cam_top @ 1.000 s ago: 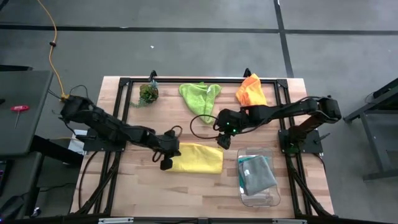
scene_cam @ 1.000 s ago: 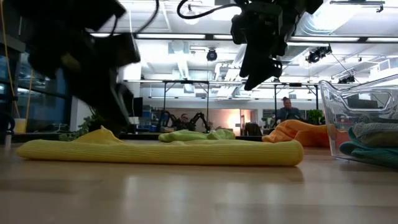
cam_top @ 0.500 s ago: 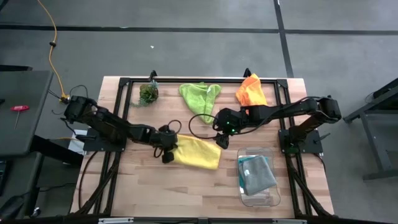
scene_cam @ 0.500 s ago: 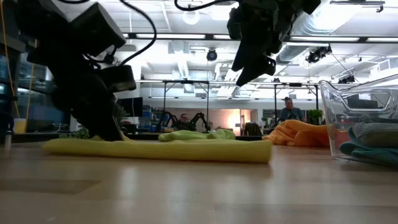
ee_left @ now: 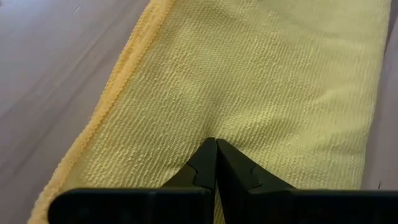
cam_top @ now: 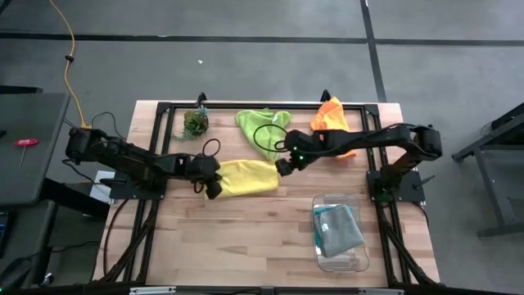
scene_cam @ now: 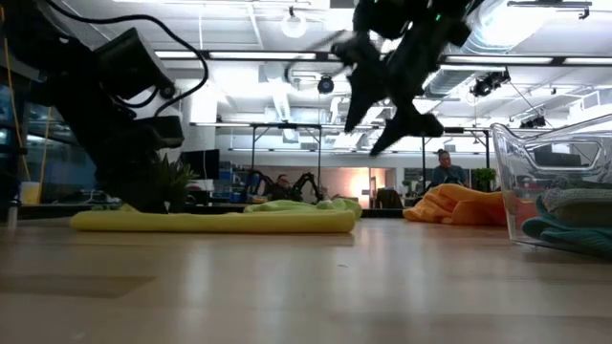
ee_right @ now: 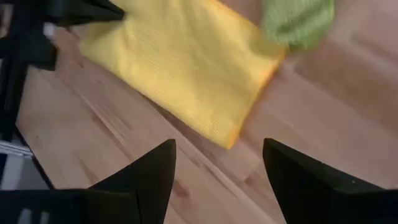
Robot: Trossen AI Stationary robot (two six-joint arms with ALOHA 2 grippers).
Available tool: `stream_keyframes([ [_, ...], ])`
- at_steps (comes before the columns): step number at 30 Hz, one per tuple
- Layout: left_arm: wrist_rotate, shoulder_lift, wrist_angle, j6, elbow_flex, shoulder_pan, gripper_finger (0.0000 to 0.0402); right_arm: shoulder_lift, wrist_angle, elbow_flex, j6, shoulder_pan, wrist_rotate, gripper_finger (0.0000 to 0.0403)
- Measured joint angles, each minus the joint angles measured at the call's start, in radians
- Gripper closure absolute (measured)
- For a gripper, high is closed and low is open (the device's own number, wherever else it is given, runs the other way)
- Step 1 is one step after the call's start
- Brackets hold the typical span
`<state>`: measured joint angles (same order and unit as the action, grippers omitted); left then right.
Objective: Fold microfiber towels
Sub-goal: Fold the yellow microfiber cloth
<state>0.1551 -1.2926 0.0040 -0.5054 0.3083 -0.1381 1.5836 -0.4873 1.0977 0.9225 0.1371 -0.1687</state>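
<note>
A folded yellow towel (cam_top: 250, 176) lies flat on the table's middle. My left gripper (cam_top: 211, 188) sits shut at its left end. My right gripper (cam_top: 282, 168) hangs open above the towel's right end (ee_right: 242, 124), clear of it in the low view (scene_cam: 392, 105). A crumpled lime green towel (cam_top: 262, 123) and an orange towel (cam_top: 332, 119) lie near the far edge. Teal and grey towels (cam_top: 337, 229) lie in a clear bin. My left gripper has its shut fingertips (ee_left: 216, 149) on the yellow towel's top face (ee_left: 214, 121), near its left end. The fingers slant down from the table's left. Whether cloth is nipped between the tips is hidden by the fingers. The towel lies flat on the table (scene_cam: 220, 222).
A clear plastic bin (cam_top: 360, 262) stands at the near right. A small dark-green plant clump (cam_top: 195, 124) sits at the far left. A black frame (cam_top: 164, 111) rims the table. Bare wood (cam_top: 246, 238) spans the near side.
My left gripper has drawn back toward the table's left and far edges and rolled, and the yellow towel has slid along the table with it, away from the near edge, now flat where its left end was peaked. My right gripper has rolled and shifted left, staying open.
</note>
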Motion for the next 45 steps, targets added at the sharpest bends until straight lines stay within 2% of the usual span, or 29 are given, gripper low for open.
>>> stream_keyframes([
  [4, -0.005, 0.013, -0.001, 0.076, -0.003, 0.0, 0.0401, 0.097, 0.019, 0.0, 0.022, 0.028, -0.06, 0.0169],
  [7, -0.014, 0.014, 0.003, 0.19, -0.003, 0.0, 0.0401, 0.169, 0.078, 0.0, 0.05, 0.033, -0.092, 0.0169],
  [13, -0.07, 0.014, -0.003, 0.427, -0.001, 0.0, 0.0401, 0.29, 0.156, 0.0, 0.127, 0.016, -0.095, 0.0169],
  [18, -0.074, 0.015, -0.004, 0.49, 0.0, 0.0, 0.0401, 0.349, 0.275, 0.004, 0.207, -0.014, -0.114, 0.0169],
  [21, -0.076, 0.015, -0.003, 0.509, -0.001, 0.001, 0.0401, 0.373, 0.366, 0.002, 0.264, -0.032, -0.083, 0.0169],
  [25, -0.076, 0.015, -0.002, 0.509, 0.0, 0.001, 0.0401, 0.395, 0.406, 0.002, 0.313, -0.033, -0.065, 0.0174],
  [28, -0.076, 0.015, -0.002, 0.509, 0.0, 0.001, 0.0401, 0.404, 0.407, 0.003, 0.313, -0.035, -0.045, 0.0199],
  [30, -0.076, 0.015, -0.002, 0.497, 0.0, 0.001, 0.0401, 0.405, 0.387, 0.003, 0.292, -0.037, -0.014, 0.023],
  [36, -0.083, 0.014, 0.012, 0.485, 0.001, 0.001, 0.0401, 0.385, 0.311, 0.002, 0.189, -0.037, 0.04, 0.0381],
  [45, -0.122, -0.046, 0.096, 0.428, 0.093, 0.002, 0.0401, 0.275, 0.008, -0.005, 0.064, -0.038, 0.109, 0.0397],
])
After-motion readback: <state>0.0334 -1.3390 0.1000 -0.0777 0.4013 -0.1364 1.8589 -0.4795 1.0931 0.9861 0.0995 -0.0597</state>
